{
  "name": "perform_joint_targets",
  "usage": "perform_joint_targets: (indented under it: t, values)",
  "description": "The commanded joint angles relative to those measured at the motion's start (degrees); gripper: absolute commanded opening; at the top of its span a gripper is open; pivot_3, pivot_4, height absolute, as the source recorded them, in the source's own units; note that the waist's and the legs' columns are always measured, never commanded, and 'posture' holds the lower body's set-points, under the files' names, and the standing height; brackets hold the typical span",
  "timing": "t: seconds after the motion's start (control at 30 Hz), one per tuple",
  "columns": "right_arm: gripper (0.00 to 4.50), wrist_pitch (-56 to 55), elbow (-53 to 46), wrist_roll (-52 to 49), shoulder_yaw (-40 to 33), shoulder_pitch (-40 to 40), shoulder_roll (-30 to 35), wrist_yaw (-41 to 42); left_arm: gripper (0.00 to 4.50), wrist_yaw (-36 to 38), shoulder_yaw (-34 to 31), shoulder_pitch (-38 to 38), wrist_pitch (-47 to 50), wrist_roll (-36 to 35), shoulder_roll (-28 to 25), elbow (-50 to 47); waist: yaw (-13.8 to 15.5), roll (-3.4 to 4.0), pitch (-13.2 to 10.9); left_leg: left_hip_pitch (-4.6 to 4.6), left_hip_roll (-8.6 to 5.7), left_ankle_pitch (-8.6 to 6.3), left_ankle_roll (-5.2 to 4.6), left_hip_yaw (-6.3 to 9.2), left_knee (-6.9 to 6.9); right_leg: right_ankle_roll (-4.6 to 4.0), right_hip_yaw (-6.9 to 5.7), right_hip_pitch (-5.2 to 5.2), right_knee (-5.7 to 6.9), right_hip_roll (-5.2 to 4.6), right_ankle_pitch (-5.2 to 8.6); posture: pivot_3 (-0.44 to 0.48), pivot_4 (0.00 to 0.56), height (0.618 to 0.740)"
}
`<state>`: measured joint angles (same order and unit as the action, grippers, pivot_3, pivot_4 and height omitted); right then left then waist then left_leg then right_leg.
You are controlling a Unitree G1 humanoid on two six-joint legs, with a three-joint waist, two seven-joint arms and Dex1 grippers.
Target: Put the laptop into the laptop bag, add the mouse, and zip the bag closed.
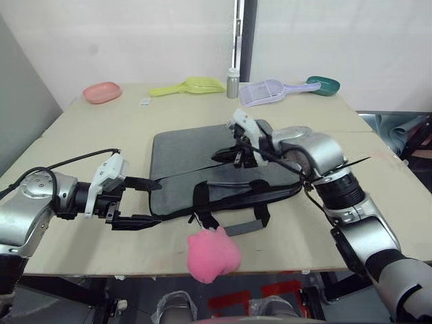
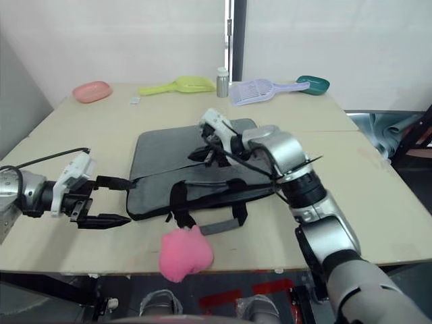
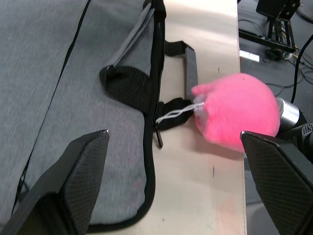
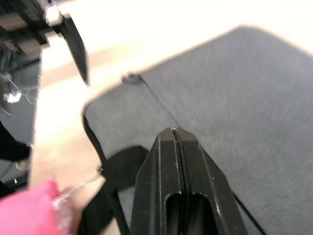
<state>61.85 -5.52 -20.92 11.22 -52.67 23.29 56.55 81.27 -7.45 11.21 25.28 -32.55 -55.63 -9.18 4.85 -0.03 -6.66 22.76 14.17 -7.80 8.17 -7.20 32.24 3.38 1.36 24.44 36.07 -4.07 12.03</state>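
White walls behind a beige tabletop (image 1: 81,135); along the far edge sit a pink dish (image 1: 102,92), yellow scoop (image 1: 189,86), small grey bottle (image 1: 232,82), lilac slotted scoop (image 1: 270,91) and green scoop (image 1: 324,85). Laptop bag (image 1: 196,162) lies flat mid-table, long axis running left-right, zipper edge and two black strap handles (image 1: 229,202) facing the near edge. Pink plush (image 1: 212,253) hangs off the near edge, tied by a white string to the bag.

Left gripper (image 1: 138,201) sits at the bag's near-left corner, fingers spread wide, one above and one below the corner edge, holding nothing. Right gripper (image 2: 197,154) is over the middle of the bag's top panel, fingers pressed together; whether anything is pinched between them can't be told.

Key relation: the zipper line runs from the left gripper's corner across toward the right arm. The left gripper is the nearer one to the corner end of the zip; the right is above the panel, set back from the near edge. Likely the bag needs bracing at the corner while the zip is worked along the long axis. Whether the laptop and mouse are inside can't be told.

Left wrist view gives the corner piping, handle anchor and plush string close up, which the head views don't resolve. Right wrist view confirms its fingers are closed over grey fabric, with the left gripper's fingertips across the bag.
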Motion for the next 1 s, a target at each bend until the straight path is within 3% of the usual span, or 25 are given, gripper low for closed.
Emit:
perform_joint_targets:
  t: [0.03,0.2,0.4,0.43,0.57,0.7,0.8,0.83,1.0]
  values:
    - [0.00,-2.25,-3.89,-0.40,-4.17,1.66,6.74,-0.18,4.49,-0.46,0.81,2.24,0.75,-1.02,0.79,-1.04,0.71,-0.05,0.03,0.01,0.00,0.10,0.18,0.00,0.01,0.00,0.00,0.00,-0.01,0.00,0.00,0.000,0.150,0.740]
    - [0.00,-7.29,-2.51,2.28,-4.74,7.56,20.21,1.30,4.49,-1.36,1.22,4.15,7.39,-6.83,1.62,-5.72,1.14,-0.07,-0.01,0.02,-0.01,0.13,0.22,0.00,0.10,0.01,0.04,-0.02,0.02,-0.01,-0.01,0.000,0.150,0.740]
    - [0.00,-11.20,3.78,3.46,-6.33,11.44,24.45,-0.15,4.49,-0.45,2.36,2.25,9.81,-7.12,0.13,-8.33,-0.14,-0.04,-0.03,-0.02,0.01,0.11,0.19,-0.13,0.10,0.01,0.18,-0.01,0.10,0.02,0.00,0.000,0.150,0.740]
    - [0.54,-10.45,4.48,2.58,-7.82,11.91,24.69,-0.21,4.50,-1.06,2.60,2.09,10.77,-6.80,-0.30,-8.64,-0.14,-0.04,-0.03,-0.03,0.01,0.11,0.17,-0.13,0.10,0.00,0.18,0.00,0.12,0.02,0.00,0.000,0.150,0.740]
    - [1.82,-7.58,6.72,-1.58,-14.09,13.10,25.89,0.50,4.50,-4.65,2.10,0.91,13.96,-4.76,-1.77,-5.87,0.25,-0.02,-0.05,-0.01,0.00,-0.03,-0.11,-0.13,0.19,0.00,0.18,0.01,0.10,0.01,-0.01,0.000,0.150,0.740]
    - [3.24,-7.21,8.47,-3.81,-17.23,15.46,28.01,1.89,4.50,-11.52,-5.30,4.44,24.81,-12.11,0.38,2.38,0.74,-0.02,-0.04,-0.02,0.00,-0.03,-0.13,-0.11,0.20,-0.01,0.15,0.01,0.13,0.01,-0.01,0.000,0.150,0.740]
    - [4.25,-6.64,10.60,-4.86,-18.32,16.54,28.63,2.11,4.50,-12.68,-8.56,4.44,27.34,-11.90,-1.88,7.39,0.73,-0.04,-0.05,0.01,0.01,-0.03,-0.14,-0.07,0.39,-0.06,0.15,0.00,0.20,0.02,-0.03,0.000,0.150,0.740]
    - [4.46,-6.39,11.54,-5.12,-18.48,16.62,28.48,1.95,4.50,-12.61,-8.57,3.68,26.78,-10.37,-3.04,8.51,0.62,-0.04,-0.05,0.03,0.01,-0.03,-0.17,-0.07,0.44,-0.08,0.15,0.00,0.19,0.01,-0.05,0.000,0.150,0.740]
    - [4.46,-5.32,15.99,-5.98,-17.21,16.26,27.33,2.21,4.50,-14.84,-7.02,3.86,27.12,-6.63,-5.16,12.26,0.55,-0.02,-0.06,0.00,0.01,-0.03,-0.19,-0.10,0.45,-0.09,0.18,-0.01,0.19,0.00,-0.06,0.000,0.150,0.740]
